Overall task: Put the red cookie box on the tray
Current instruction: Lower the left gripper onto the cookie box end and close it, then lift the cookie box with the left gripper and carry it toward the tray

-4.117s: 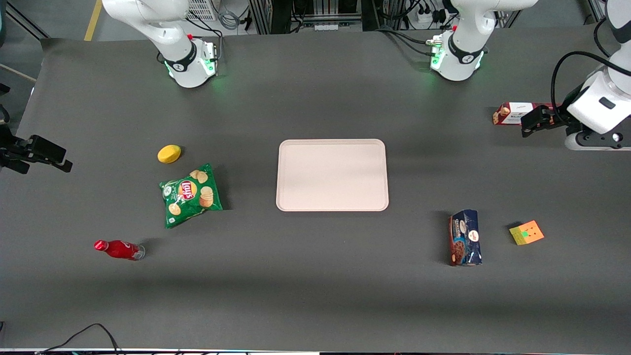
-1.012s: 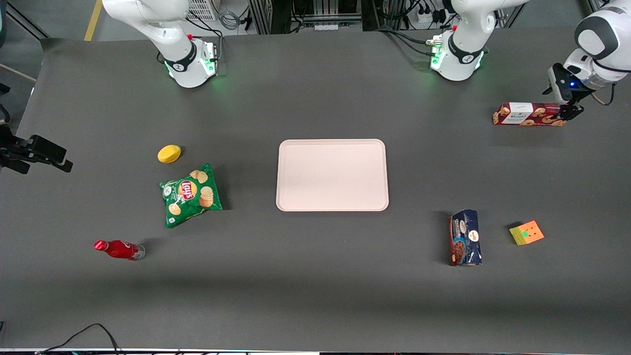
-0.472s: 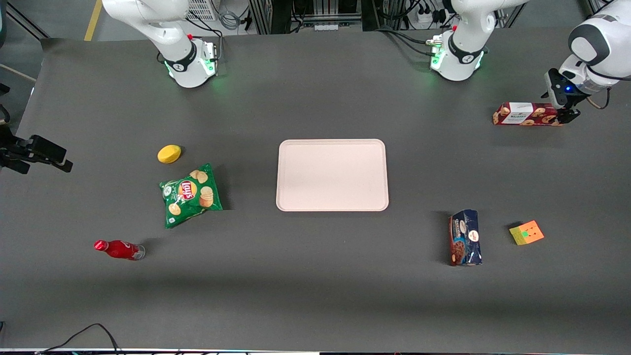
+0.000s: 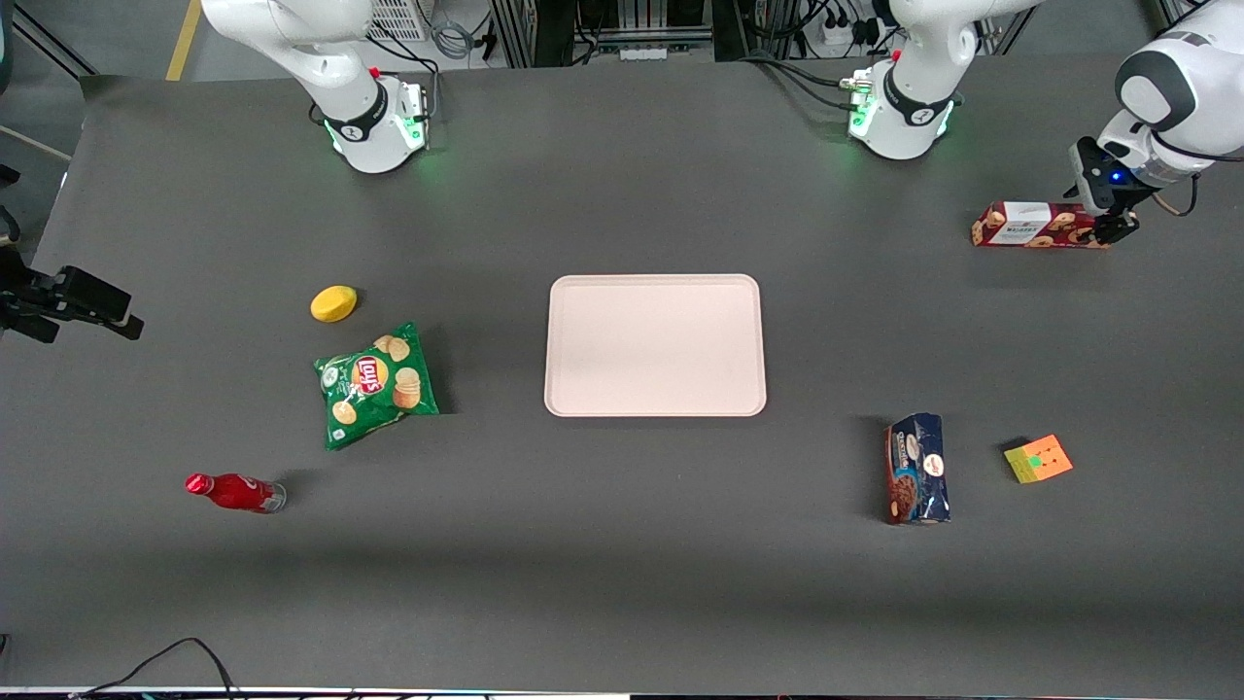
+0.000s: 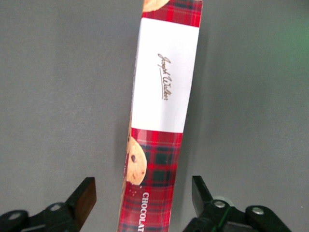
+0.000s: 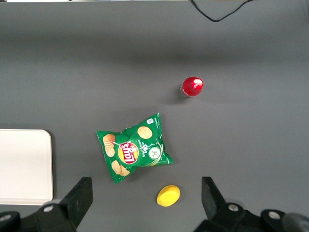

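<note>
Wrist view shows what the front view can't: gripper (image 5: pixel 143 200) spread wide, one finger (image 5: pixel 83 199) on each side of the red box (image 5: pixel 161 116), not touching. From the front, just gripper (image 4: pixel 1111 229) at the box (image 4: pixel 1035 225) end. Tray (image 4: pixel 654 288) well apart, mid-table. Dark grey table (image 4: pixel 622 583), cables along the edge.

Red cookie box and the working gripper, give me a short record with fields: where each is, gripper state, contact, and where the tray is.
box: long slim dark-red cardboard cookie box with white label, lying flat on the table toward the working arm's end
gripper: left arm's gripper at one end of the box, open
contact: fingers straddle the box with gaps either side, not touching
tray: large flat pale pink rectangular tray at mid-table, nothing on it
task status: box not yet grasped
</note>
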{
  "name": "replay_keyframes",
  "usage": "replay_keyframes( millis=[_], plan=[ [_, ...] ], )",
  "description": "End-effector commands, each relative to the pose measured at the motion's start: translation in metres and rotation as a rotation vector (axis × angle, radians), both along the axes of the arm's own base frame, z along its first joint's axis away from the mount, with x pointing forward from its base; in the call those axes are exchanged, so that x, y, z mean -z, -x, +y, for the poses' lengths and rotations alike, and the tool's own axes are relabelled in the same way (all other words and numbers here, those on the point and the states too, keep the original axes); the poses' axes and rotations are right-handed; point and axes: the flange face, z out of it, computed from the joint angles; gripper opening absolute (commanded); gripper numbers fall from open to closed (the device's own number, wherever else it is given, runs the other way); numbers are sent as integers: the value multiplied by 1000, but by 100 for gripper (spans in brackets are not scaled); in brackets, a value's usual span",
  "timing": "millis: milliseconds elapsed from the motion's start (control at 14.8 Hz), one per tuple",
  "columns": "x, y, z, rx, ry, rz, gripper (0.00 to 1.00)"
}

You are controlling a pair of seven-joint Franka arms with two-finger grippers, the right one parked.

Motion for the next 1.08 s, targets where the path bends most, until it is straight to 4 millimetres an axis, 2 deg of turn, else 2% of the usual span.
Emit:
replay_keyframes(
  millis=[0, 202, 405, 607, 810, 1012],
  plan=[
    [9, 11, -11, -20, 9, -15, 86],
    [12, 12, -12, -29, 10, -9, 78],
    [19, 16, -17, -40, 8, -8, 62],
    [22, 18, -18, -44, 8, -7, 37],
    [23, 17, -20, -70, 6, -4, 4],
    [21, 14, -20, -80, 5, -2, 0]
  ],
)
